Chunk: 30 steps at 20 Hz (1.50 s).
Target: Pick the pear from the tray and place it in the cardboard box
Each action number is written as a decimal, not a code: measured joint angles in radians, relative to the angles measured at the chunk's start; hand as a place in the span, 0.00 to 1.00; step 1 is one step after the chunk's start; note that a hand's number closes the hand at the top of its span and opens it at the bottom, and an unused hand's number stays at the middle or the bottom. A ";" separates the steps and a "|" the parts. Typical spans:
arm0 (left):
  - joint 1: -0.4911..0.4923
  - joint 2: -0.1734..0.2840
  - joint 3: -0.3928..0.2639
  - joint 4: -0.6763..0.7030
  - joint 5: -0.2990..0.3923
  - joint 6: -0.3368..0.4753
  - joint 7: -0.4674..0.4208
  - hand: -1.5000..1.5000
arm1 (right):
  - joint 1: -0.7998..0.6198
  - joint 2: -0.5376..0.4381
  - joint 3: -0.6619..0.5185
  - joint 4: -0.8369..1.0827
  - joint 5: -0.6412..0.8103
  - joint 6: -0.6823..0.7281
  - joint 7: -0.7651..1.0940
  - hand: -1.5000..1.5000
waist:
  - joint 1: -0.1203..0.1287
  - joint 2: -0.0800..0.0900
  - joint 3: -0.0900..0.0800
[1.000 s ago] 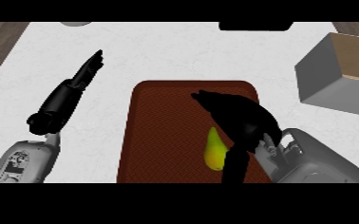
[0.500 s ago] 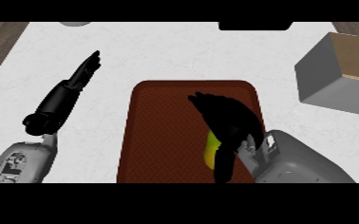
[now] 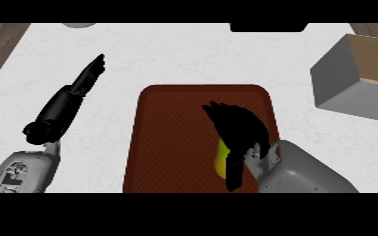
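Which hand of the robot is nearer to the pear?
The right hand: it sits directly over the pear on the tray. The left hand rests open on the counter, left of the tray.

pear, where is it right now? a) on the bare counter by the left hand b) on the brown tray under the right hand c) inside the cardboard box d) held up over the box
b: the pear lies on the tray, mostly covered by the right hand, far from the cardboard box.

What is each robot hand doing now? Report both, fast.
Left robot hand: open, fingers straight, holding nothing, over the counter left of the tray.
Right robot hand: over the pear; grasp cannot be told.
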<state>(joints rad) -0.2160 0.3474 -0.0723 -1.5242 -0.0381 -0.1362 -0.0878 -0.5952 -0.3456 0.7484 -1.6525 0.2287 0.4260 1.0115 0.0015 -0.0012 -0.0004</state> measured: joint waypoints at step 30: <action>0.014 -0.082 0.064 -0.039 -0.075 -0.061 0.024 0.50 | 0.194 0.136 -0.070 0.169 0.425 0.043 -0.321 1.00 | 0.001 -0.001 -0.001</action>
<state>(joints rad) -0.2020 0.2653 -0.0078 -1.5635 -0.1131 -0.1972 -0.0636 -0.4010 -0.2101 0.6779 -1.4837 0.6539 0.4686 0.6906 0.0024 -0.0020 -0.0013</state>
